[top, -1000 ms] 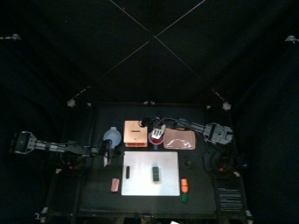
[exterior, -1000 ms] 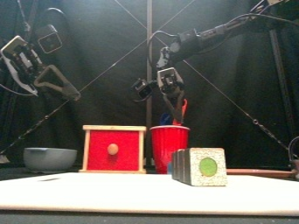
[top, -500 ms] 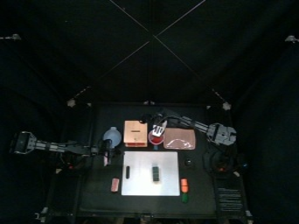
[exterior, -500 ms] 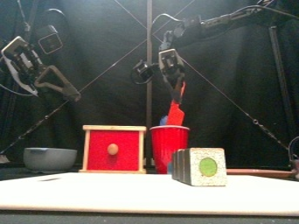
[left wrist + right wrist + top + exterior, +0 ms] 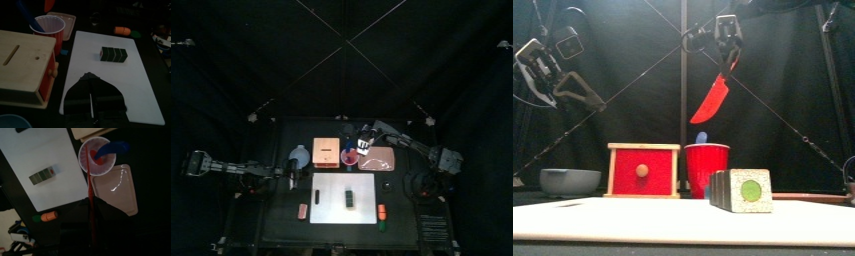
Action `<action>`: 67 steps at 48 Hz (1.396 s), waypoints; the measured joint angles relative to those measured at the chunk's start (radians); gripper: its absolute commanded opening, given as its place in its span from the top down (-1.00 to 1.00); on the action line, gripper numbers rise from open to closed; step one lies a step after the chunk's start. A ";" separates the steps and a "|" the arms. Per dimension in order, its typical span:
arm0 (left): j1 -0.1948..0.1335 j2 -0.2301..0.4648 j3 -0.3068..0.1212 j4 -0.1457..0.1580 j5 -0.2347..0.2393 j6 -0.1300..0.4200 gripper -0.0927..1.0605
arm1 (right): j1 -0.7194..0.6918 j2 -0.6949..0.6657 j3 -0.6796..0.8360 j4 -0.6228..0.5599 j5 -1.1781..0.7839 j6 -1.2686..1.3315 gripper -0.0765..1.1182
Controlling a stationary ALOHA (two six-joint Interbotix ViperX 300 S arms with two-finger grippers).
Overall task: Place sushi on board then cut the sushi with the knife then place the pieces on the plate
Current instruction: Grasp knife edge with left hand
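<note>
The dark green sushi roll (image 5: 349, 200) (image 5: 743, 190) lies in one piece on the white board (image 5: 329, 190). My right gripper (image 5: 368, 141) (image 5: 727, 45) is shut on the red knife (image 5: 711, 98) (image 5: 89, 188), which hangs blade down, clear above the red cup (image 5: 346, 158) (image 5: 707, 168). The blue knife (image 5: 700, 137) (image 5: 111, 148) stays in the cup. Just right of the cup lies the pink tray (image 5: 380, 160) (image 5: 119, 185). My left gripper (image 5: 291, 176) (image 5: 89, 76) hangs well above the table, just off the board's left edge, shut and holding nothing.
A wooden box with a red drawer front (image 5: 325, 152) (image 5: 644, 170) stands left of the cup, with a blue-grey bowl (image 5: 299, 156) (image 5: 569, 181) beyond it. Small toy foods lie left (image 5: 302, 210) and right (image 5: 382, 211) of the board.
The right gripper has drawn the red knife up out of the cup and raised it high. The left arm and the sushi have not moved.
</note>
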 measured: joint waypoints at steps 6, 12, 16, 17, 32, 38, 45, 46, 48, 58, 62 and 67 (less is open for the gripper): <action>0.000 -0.025 -0.002 0.000 -0.003 0.000 0.88 | 0.046 -0.101 0.146 0.000 -0.155 -0.005 0.41; 0.000 -0.044 -0.009 0.000 -0.005 0.005 0.87 | 0.091 -0.199 0.302 -0.002 -0.321 0.002 0.41; 0.000 -0.054 -0.009 0.000 -0.006 0.005 0.87 | 0.127 -0.273 0.410 -0.002 -0.454 0.002 0.40; 0.000 -0.055 -0.011 0.000 -0.006 0.003 0.87 | 0.133 -0.291 0.437 0.000 -0.491 0.002 0.40; 0.000 -0.057 -0.040 -0.018 -0.006 0.000 0.78 | 0.236 -0.407 0.744 0.040 -0.899 0.000 0.40; -0.002 -0.057 -0.067 -0.037 -0.003 -0.002 0.59 | 0.284 -0.403 0.821 0.044 -1.006 0.000 0.40; -0.005 -0.046 -0.098 -0.061 -0.002 -0.002 0.26 | 0.318 -0.385 0.907 0.052 -1.103 -0.002 0.40; -0.006 -0.043 -0.103 -0.066 0.000 -0.002 0.21 | 0.319 -0.383 0.917 0.054 -1.114 -0.002 0.40; -0.011 -0.038 -0.112 -0.075 0.000 -0.002 0.07 | 0.322 -0.382 0.939 0.055 -1.135 -0.002 0.40; -0.077 0.025 -0.169 -0.112 0.040 -0.003 -0.51 | 0.370 -0.365 1.032 0.067 -1.278 -0.002 0.40; -0.107 0.067 -0.195 -0.114 0.058 -0.002 -0.72 | 0.388 -0.356 1.048 0.075 -1.312 -0.002 0.40; -0.130 0.140 -0.235 -0.115 0.080 -0.002 -0.87 | 0.396 -0.351 1.055 0.081 -1.344 -0.003 0.40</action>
